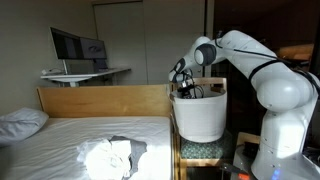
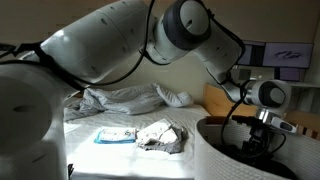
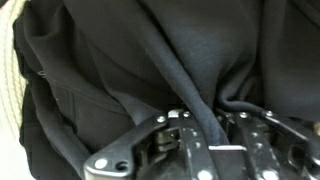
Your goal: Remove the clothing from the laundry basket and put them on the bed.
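Note:
The black clothing [image 3: 120, 60] fills the wrist view, bunched inside the laundry basket [image 1: 200, 118], whose white wall shows at the left edge [image 3: 8, 70]. My gripper [image 3: 210, 116] is down in the basket and shut on a thick fold of the black garment that runs between its fingers. In both exterior views the gripper [image 1: 186, 92] [image 2: 256, 140] reaches into the basket's [image 2: 205, 155] mouth. A white garment [image 1: 105, 155] and a grey one [image 1: 137, 150] lie on the bed [image 1: 60, 135]; they also show crumpled together as a garment pile [image 2: 160, 135].
A white pillow [image 1: 20, 122] lies at the bed's far side. The light wood end board [image 1: 100, 100] stands beside the basket. A desk with a monitor [image 1: 75, 45] is behind. Rumpled bedding [image 2: 120, 97] and a pale blue flat item [image 2: 115, 135] lie on the bed.

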### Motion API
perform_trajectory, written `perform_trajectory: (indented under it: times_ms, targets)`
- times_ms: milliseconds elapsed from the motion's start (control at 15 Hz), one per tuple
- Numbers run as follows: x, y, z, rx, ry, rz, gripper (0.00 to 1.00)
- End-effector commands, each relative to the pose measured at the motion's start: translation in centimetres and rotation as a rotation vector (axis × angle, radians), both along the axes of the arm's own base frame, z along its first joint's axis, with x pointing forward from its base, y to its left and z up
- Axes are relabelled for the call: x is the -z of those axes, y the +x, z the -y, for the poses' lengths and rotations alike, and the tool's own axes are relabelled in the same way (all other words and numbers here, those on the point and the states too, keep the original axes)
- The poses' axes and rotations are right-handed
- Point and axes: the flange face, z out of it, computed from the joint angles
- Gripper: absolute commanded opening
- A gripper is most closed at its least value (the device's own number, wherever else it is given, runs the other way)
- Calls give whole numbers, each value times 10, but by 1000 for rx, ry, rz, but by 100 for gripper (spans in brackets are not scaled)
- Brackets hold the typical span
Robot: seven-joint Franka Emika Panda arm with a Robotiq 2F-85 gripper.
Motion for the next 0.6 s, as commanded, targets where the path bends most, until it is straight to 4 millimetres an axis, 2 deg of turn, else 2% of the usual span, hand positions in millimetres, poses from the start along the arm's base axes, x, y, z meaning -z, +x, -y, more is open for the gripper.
perform_trajectory:
  times_ms: [0,200,533]
  targets:
    - [-39,11,-31,-53,25,77,12]
    - [-98,21,-56,-95,76,185,13]
    - [-208,29,-82,-199,102,377,13]
